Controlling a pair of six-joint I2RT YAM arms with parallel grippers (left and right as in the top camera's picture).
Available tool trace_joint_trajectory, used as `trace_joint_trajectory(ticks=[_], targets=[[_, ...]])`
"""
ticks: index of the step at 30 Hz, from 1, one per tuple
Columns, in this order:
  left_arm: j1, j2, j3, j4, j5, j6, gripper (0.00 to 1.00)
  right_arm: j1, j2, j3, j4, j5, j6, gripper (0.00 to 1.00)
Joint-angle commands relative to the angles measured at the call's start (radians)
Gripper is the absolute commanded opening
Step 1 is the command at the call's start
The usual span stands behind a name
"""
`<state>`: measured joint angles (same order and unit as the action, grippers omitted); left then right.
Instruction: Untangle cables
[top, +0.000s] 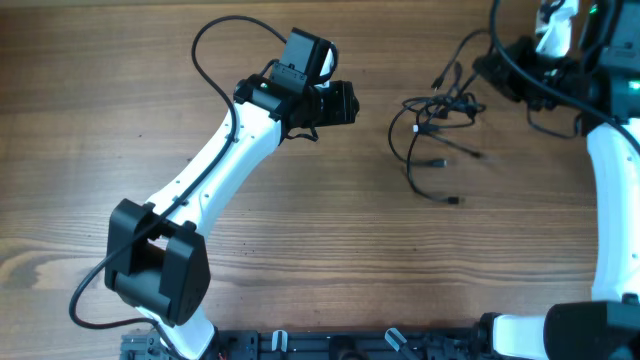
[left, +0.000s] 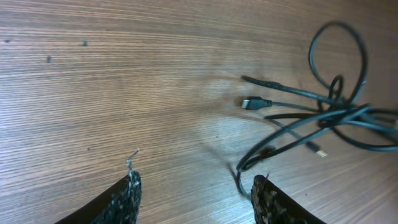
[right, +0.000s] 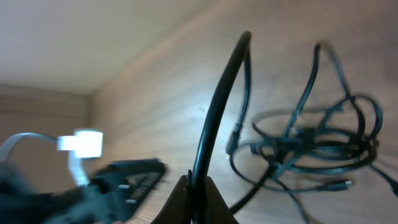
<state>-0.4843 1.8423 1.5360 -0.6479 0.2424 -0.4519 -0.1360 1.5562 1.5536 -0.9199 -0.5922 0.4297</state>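
Lying on the wooden table (top: 300, 230), the cables (top: 450, 103) are noted as one loose black tangle between the two grippers. Seen from the left wrist, the left gripper (left: 196, 186) is held wide apart with nothing between its fingers (left: 127, 199). The tangle (left: 336, 112) is spread ahead of them and off toward the right finger. One strand curves down to end just beside that finger's tip, and whether it touches cannot be told. A small plug (left: 254, 102) is pointed back across the gap, well ahead of the tips. Bare wood is recorded ahead of the left finger. From the right wrist, the right gripper (right: 193, 196) is closed, with a single strand pinched at the tips and rising straight up from them. The rest of the tangle (right: 311, 149) is heaped beyond and to one side. The left gripper is seen only as a dark blur on the other side, under a white tag (right: 81, 143).
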Motion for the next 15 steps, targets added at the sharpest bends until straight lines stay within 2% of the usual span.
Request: trace_joint_trajectory(ticks=[1,5,6,9,11,13,15], targets=[[0.004,0.006,-0.001,0.003,-0.047,-0.009,0.58,0.005,0.04,-0.078,0.004,0.109,0.018,0.04],[0.004,0.006,0.0,0.003,-0.046,-0.009,0.59,0.006,0.057,-0.114,0.041,0.121,-0.013,0.04],[0.004,0.006,0.0,0.004,-0.047,-0.008,0.59,0.011,0.06,-0.116,0.063,0.095,-0.066,0.04],[0.004,0.006,-0.001,0.004,-0.063,-0.002,0.6,0.031,0.06,-0.115,0.124,-0.171,-0.335,0.04],[0.008,0.006,0.0,0.003,-0.095,0.002,0.6,0.057,0.06,-0.115,0.122,-0.285,-0.459,0.05],[0.044,0.002,0.0,0.0,-0.201,0.002,0.63,0.112,0.06,-0.115,0.094,-0.264,-0.514,0.05],[0.104,-0.004,0.0,0.006,-0.21,-0.003,0.64,0.16,0.06,-0.116,0.068,-0.206,-0.517,0.05]])
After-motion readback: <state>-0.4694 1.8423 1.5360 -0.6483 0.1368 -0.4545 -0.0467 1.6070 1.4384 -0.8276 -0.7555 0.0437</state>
